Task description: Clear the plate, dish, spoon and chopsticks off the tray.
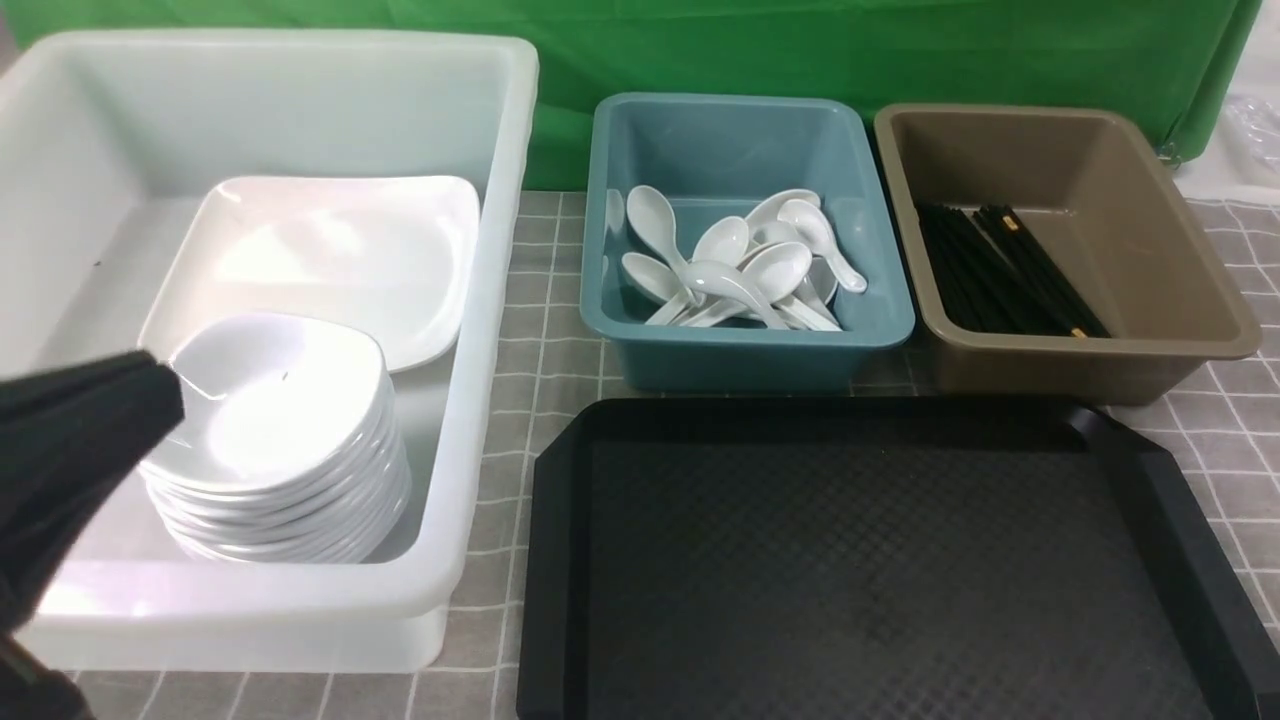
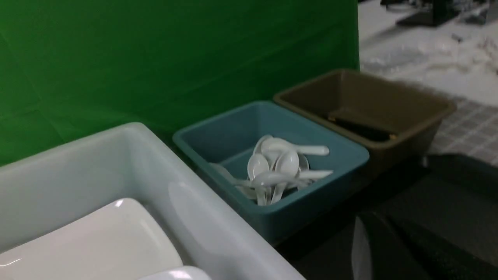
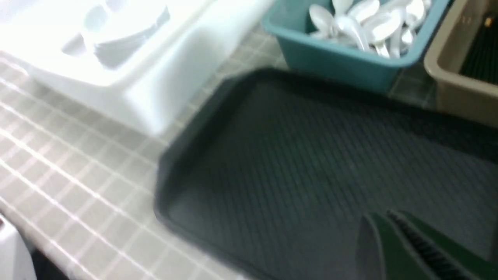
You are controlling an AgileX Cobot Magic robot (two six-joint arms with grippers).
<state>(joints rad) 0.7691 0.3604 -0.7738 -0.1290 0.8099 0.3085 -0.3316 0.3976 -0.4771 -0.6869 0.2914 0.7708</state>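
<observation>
A: From the front, the tray is seen bare on the checked cloth, near edge cut off by the frame. The plate is found lying in the white tub, behind a stack of small dishes.

B: And the cutlery?

A: A heap of white spoons is seen in the teal bin, and the chopsticks are laid in the brown bin. Which spoon is the task's own cannot be told.

B: The grippers?

A: Only a dark blur of the left arm is caught in the front view, over the tub's near left corner. The left gripper is shown only as a dark blurred shape in its wrist view, which adds the bins from the side. The right gripper is picked up only by the right wrist view, blurred, over the tray, its green fingers drawn together, nothing held. The left jaws are taken as together too.
</observation>
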